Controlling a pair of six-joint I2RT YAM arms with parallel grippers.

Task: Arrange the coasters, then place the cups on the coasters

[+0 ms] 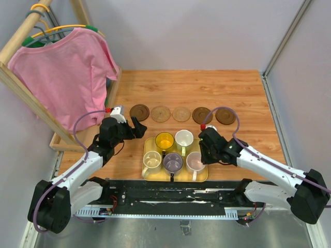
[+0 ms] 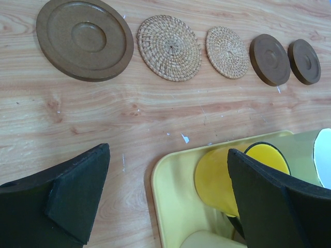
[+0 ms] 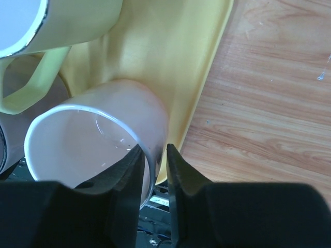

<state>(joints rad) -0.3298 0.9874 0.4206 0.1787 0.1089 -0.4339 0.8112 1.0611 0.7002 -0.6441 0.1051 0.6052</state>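
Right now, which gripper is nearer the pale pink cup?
Right. The right gripper straddles the pale pink cup's rim on the yellow tray, one finger inside and one outside. The left gripper hangs open off the tray's far-left corner, near the coasters.

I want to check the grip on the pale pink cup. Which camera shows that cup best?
The right wrist view: the pink cup is large in it, its wall between the right gripper fingers. The top view shows it small, in the yellow tray. The left wrist view misses it.

overhead view, two close wrist views
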